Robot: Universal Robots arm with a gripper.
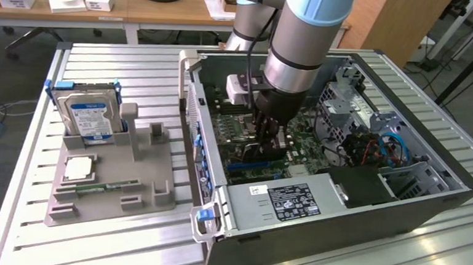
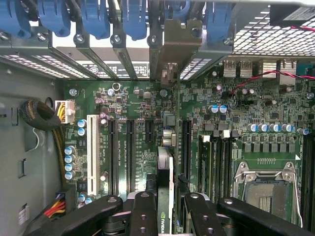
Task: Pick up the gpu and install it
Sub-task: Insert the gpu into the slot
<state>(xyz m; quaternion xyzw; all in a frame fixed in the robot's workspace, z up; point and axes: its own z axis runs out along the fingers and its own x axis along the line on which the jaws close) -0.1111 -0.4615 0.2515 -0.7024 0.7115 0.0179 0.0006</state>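
Black gpu (image 2: pixel 170 187) is gripped edge-on by the end effector (image 2: pixel 166 209) over the motherboard (image 2: pixel 142 162), per wrist view | exterior view: case wall (image 1: pixel 195 114) near at 9 o'clock, drive cage (image 1: pixel 341 105) at 3 o'clock.

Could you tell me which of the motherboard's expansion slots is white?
The white slot at the end of the row, next to the column of blue-topped capacitors; the other slots beside it are black.

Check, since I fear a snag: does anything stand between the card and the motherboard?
Nothing visible does. The gripper holds the card edge-on above the motherboard; the card itself hides the slot under it.
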